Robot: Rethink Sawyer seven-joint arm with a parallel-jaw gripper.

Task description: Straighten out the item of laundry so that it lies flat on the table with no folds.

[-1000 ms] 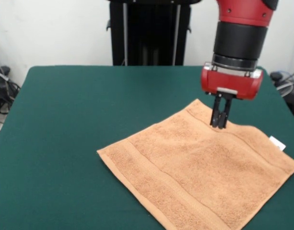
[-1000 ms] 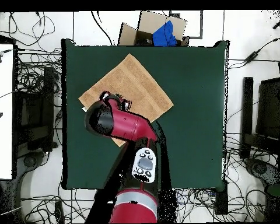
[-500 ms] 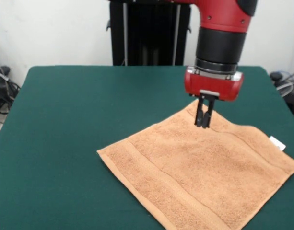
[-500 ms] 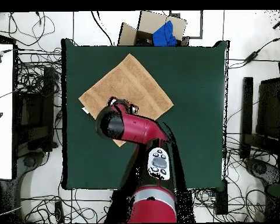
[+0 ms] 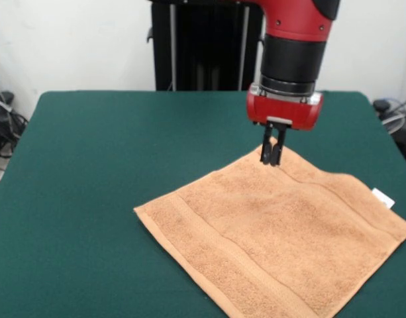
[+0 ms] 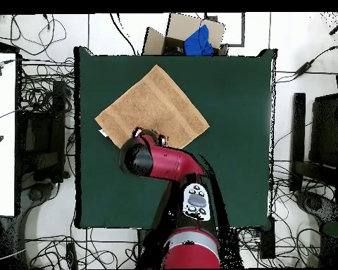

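One towel [image 5: 275,235] was seen on the green bench [image 5: 103,165]. It was spread out like a diamond, toward the side of the bench where its small white tag [image 5: 383,197] showed, and part of it ran out of the front view at the bottom. No folds could be seen in it, though one corner was hidden under the arm in the overhead view. One gripper [image 5: 272,154] was held over the far corner of the towel, and it did not touch the cloth. The fingers [image 5: 265,151] were seen close together, and nothing was held between them. The job was judged to be nearly done or done, since the towel looked flat. The step in hand was judged to be a last check at the far corner. If anything was left, a small tug outward at that corner would be called for, with the cloth pinched first. Otherwise, the arm only needed to be lifted away. One arm [image 6: 165,163], one towel, one tag and one bench were counted.
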